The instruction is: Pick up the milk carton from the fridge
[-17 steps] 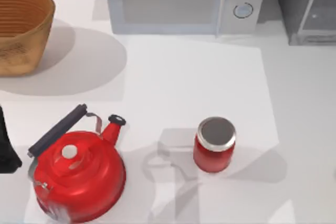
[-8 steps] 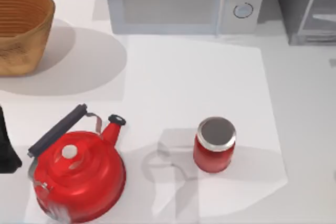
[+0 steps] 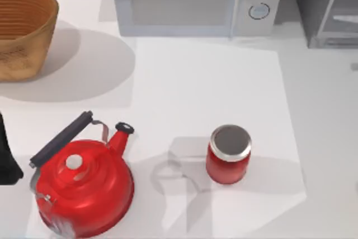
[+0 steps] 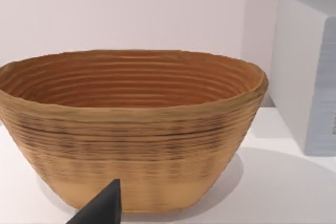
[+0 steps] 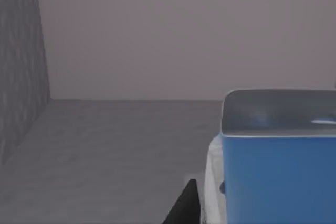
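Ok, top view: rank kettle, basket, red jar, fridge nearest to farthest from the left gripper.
From the left gripper, at the left edge:
1. Kettle, right beside it.
2. Basket, far-left corner.
3. Red jar, centre-right.
4. Fridge, far-right corner.

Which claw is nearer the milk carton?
Right. Its wrist view shows the carton close in front, inside the fridge. The left arm sits at the table's left edge, facing the basket.

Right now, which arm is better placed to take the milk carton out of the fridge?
The right arm. Its wrist view looks into the fridge, with the milk carton close ahead. The left arm sits at the table's left edge, facing the wicker basket, far from the fridge.
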Available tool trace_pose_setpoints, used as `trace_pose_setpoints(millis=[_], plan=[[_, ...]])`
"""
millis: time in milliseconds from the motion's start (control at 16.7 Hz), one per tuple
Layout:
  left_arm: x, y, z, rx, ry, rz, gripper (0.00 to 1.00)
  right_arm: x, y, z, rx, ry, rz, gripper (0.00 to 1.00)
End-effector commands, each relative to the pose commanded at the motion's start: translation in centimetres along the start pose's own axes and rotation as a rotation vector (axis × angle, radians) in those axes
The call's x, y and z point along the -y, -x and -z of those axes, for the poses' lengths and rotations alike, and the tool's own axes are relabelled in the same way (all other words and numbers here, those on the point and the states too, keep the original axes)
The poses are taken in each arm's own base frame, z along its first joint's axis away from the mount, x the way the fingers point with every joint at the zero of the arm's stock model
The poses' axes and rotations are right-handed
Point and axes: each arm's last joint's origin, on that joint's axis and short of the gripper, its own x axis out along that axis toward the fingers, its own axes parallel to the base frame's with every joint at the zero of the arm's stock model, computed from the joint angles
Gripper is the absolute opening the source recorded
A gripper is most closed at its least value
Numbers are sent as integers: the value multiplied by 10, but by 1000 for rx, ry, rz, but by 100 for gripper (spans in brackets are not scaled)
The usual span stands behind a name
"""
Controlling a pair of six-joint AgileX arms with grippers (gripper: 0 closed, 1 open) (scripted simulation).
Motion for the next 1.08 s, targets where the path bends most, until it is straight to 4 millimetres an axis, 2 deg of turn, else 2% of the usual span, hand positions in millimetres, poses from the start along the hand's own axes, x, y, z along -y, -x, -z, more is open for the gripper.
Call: trace_pose_setpoints(millis=[180,360,480,660,840,1080], plan=[[0,0,0,0,0,0,100,-9,11,-23,5,8,-1,0],[0,0,0,0,0,0,100,-25,35,-57,6,14,1,0],[0,0,0,0,0,0,100,-38,62,-81,9,16,4,0],[0,0,0,0,0,0,100,-58,115,-106,14,14,6,0],[0,0,0,0,0,0,100,-76,173,-110,17,8,5,0],[0,0,0,0,0,0,100,-90,233,-86,23,-1,2,0]])
